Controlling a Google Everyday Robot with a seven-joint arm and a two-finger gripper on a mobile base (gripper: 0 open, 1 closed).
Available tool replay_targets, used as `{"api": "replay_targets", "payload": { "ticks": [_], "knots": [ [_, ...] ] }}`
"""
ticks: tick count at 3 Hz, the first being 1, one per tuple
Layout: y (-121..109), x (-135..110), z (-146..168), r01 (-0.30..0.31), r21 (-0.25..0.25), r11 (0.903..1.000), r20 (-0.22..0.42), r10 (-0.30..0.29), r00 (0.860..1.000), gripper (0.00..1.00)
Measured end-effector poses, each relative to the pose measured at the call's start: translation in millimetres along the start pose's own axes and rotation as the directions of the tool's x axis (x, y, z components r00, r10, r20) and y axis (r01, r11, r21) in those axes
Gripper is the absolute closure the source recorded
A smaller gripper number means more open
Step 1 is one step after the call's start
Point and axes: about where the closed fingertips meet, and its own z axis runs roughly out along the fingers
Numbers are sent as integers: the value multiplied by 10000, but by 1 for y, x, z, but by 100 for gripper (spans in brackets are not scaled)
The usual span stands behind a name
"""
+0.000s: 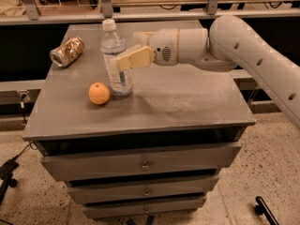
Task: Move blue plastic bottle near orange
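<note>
Nothing written, no brand and no number could be read anywhere. The pale blue-white label on the tall clear plastic bottle (119, 76), which stood right at the tip of the cream two-finger gripper (127, 48), showed no legible print. The crushed gold-brown metal can (67, 51), well apart beyond the gripper's tip and past the bottle, carried only unreadable markings.
</note>
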Motion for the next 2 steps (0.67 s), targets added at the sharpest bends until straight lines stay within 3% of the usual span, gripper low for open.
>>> {"api": "replay_targets", "payload": {
  "ticks": [1, 2],
  "knots": [
    [-3, -9, -8, 438, -277, 9987, -503, -451, 9977, 0],
    [-3, -29, -43, 1005, -976, 9901, -883, -1092, 9901, 0]
  ]
}}
